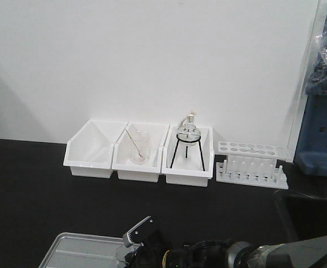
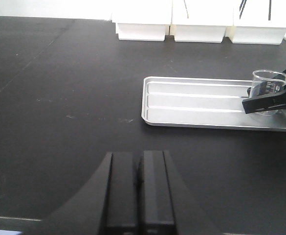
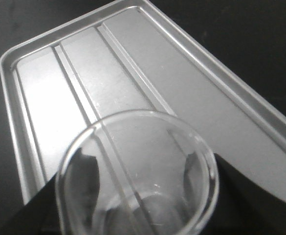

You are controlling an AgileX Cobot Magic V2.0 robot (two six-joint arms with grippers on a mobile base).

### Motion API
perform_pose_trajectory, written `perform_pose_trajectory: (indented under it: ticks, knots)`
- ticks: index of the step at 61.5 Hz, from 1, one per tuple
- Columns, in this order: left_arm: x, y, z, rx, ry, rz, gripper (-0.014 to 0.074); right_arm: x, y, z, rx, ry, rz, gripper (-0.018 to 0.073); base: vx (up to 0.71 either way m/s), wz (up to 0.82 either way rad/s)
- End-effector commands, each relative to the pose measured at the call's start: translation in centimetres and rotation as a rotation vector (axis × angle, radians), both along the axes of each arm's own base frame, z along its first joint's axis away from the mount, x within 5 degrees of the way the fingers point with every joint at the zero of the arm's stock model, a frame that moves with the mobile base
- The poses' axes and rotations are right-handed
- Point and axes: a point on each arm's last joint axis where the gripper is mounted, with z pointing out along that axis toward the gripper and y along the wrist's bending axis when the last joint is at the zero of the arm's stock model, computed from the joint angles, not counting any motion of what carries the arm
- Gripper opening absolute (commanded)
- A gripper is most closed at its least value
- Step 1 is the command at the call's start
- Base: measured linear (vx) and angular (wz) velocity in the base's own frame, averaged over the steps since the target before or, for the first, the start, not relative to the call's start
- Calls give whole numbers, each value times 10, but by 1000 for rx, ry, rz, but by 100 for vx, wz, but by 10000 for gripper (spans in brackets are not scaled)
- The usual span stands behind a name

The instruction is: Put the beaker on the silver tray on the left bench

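White wall backs a matte black desk (image 2: 59, 122), the left bench, with three white bins (image 1: 138, 151) lined against it; one holds a second glass beaker with a rod (image 1: 140, 148), another a flask on a black tripod (image 1: 188, 142), and a white tube rack (image 1: 252, 164) stands to their side. Nearer the robot lies the silver tray (image 2: 196, 100), and at one end of it the right hand (image 2: 270, 100) grasps the beaker (image 2: 269, 88) upright, its dark fingers clamped on the glass walls. From the right wrist view the beaker's rim (image 3: 138, 171) sits over the ribbed tray floor, well inside the raised edge; whether the base already touches the metal cannot be told. The left hand (image 2: 138, 191) hovers clenched over bare desk, well apart from the tray. The step in hand looks like the set-down: lower straight until the base rests flat, preferably between ribs instead of straddling one, since a ridge under the base could leave it rocking. Then part the fingers evenly and lift vertically, so no pad drags the light glass or tips it toward the nearby rim.
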Motion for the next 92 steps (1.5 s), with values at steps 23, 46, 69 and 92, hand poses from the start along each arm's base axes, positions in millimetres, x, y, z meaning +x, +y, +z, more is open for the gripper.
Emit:
perform_pose_trajectory:
  ticks: [23,46,69,92]
  knots:
    - [2,1,2,-10,-71,9,1,3,4,40,76,-61,-13,564,0,0]
    - [2,1,2,-10,-71,9,1,-2,8,52,149,-79,46,640,0,0]
    - [2,1,2,-10,-71,9,1,-2,5,80,150,-140,28,612,0,0]
    - [2,1,2,-10,-71,9,1,-13,-3,148,236,-268,34,598,0,0]
